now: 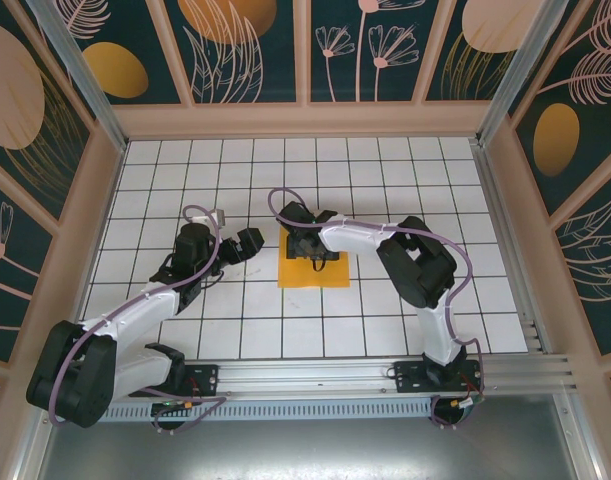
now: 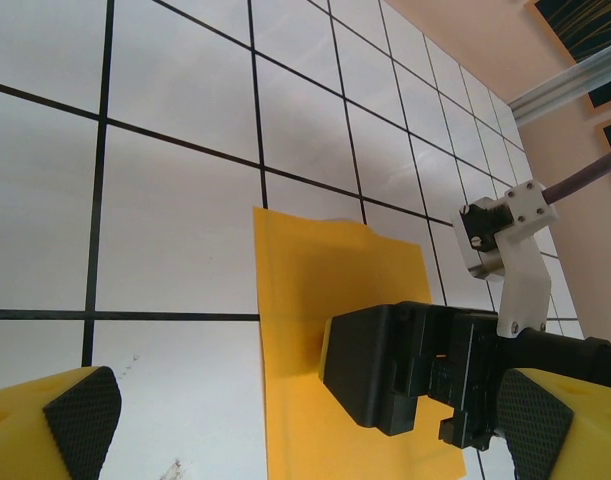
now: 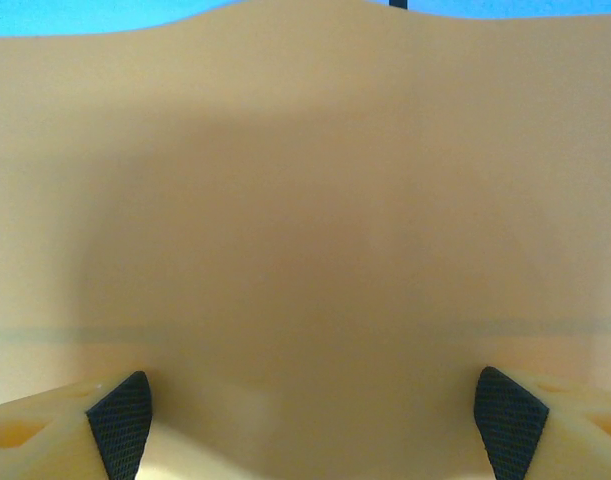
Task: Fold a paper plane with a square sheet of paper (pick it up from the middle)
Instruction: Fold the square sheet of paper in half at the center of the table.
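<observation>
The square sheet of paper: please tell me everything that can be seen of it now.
The square sheet of paper is thin and plain orange-yellow. It lies flat on the white tiled table, near the middle, with one edge slightly wavy. The right gripper stands low over its centre with the jaws wide apart; whether the fingertips touch it, I cannot tell.
</observation>
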`<state>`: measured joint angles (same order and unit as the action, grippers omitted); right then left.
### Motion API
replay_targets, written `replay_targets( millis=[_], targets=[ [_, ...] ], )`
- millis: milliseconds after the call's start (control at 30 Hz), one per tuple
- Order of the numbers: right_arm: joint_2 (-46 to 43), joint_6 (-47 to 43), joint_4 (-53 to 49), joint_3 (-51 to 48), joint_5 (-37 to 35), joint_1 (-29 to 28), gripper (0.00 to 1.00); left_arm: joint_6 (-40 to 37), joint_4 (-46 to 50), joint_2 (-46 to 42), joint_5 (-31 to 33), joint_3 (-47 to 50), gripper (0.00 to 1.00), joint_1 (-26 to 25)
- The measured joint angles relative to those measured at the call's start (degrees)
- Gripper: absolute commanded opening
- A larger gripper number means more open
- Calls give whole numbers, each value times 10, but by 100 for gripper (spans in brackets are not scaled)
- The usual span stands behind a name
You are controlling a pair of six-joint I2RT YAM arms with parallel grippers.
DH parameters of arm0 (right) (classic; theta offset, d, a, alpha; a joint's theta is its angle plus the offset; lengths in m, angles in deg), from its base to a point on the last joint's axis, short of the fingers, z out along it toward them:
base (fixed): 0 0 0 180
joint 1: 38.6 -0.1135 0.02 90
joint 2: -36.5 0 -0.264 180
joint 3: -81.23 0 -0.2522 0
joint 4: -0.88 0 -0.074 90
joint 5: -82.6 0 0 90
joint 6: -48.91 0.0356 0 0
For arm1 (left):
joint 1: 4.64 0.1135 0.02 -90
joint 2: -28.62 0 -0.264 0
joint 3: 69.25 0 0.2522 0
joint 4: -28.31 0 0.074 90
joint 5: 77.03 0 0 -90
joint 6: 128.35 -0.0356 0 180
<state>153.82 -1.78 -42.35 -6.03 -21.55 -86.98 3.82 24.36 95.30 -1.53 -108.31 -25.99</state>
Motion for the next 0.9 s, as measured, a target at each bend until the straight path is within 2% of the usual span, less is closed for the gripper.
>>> replay_targets(
  millis=[167,400,467,500,600,667,733,800,900],
  targets=[
    [0,-2,2,0,0,0,83,0,0,0,0,0,99,0],
    [-5,-5,8,-5,3,4,73,0,3,-1,0,0,99,0],
    [-7,-5,9,-7,3,4,60,0,5,-3,0,0,99,0],
    [-7,-6,11,-8,3,5,57,0,6,-4,0,0,99,0],
    [-10,-4,15,-11,5,8,56,0,10,-9,2,0,99,0],
    [-12,-4,15,-12,7,8,48,0,11,-10,2,0,99,0],
    [-16,0,21,-17,7,8,45,0,13,-11,2,0,99,0],
    [-20,1,26,-24,10,8,36,0,13,-11,2,0,99,0],
    [-26,2,32,-30,22,9,36,0,14,-11,2,0,99,0]
  ],
)
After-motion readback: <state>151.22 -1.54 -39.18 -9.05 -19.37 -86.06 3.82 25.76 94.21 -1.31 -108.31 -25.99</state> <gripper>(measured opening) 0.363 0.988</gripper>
